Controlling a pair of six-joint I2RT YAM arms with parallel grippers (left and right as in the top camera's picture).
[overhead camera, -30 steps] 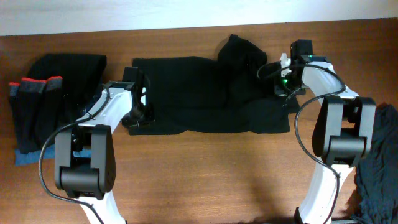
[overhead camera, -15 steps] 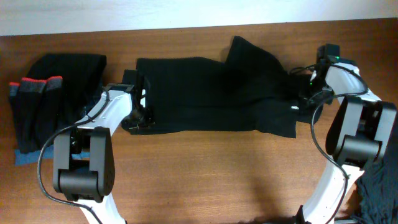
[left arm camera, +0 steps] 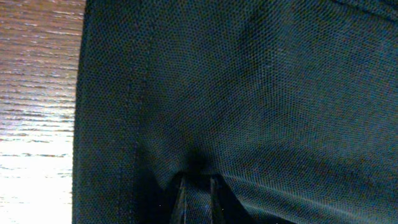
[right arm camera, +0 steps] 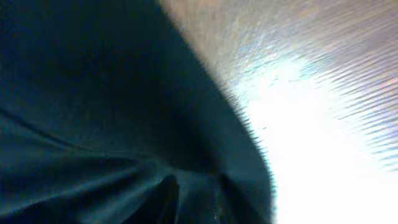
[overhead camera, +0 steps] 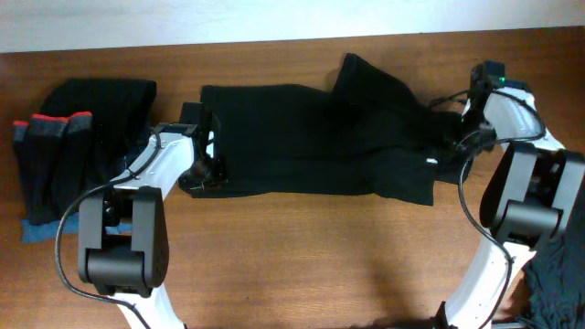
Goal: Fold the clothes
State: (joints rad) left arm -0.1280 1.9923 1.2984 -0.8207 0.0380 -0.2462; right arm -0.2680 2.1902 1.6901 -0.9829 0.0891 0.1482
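1. We're at the spreading stage: the long black garment (overhead camera: 311, 137) lies stretched sideways across the upper middle of the overhead frame on the wooden table (overhead camera: 302, 265), one arm at each end. No fold is made yet, by our reading.

2. The left gripper (overhead camera: 203, 174) sits at the garment's lower left corner. In the left wrist view its tips (left arm camera: 198, 193) stand narrow, with cloth puckered up between them, so we call that a pinch on the hem.

3. The right gripper (overhead camera: 454, 146) is at the far right edge of the cloth. Its wrist view is blurred: creases run toward the gripper (right arm camera: 196, 193) at the bottom of the frame, but we cannot tell whether it grips or has let go.

4. The garment is plain and matte, with a fine knit and a stitched hem down its left edge. A lump of doubled fabric rises at the upper middle right, and a small white mark (overhead camera: 431, 161) shows near the right end.

5. Next, we judge, that hump needs flattening and the lower edge straightening, then both ends must lift together to bring one half over the other.

6. Elsewhere, a folded stack (overhead camera: 82, 146) waits at the far left and a dark heap (overhead camera: 558, 247) at the lower right.
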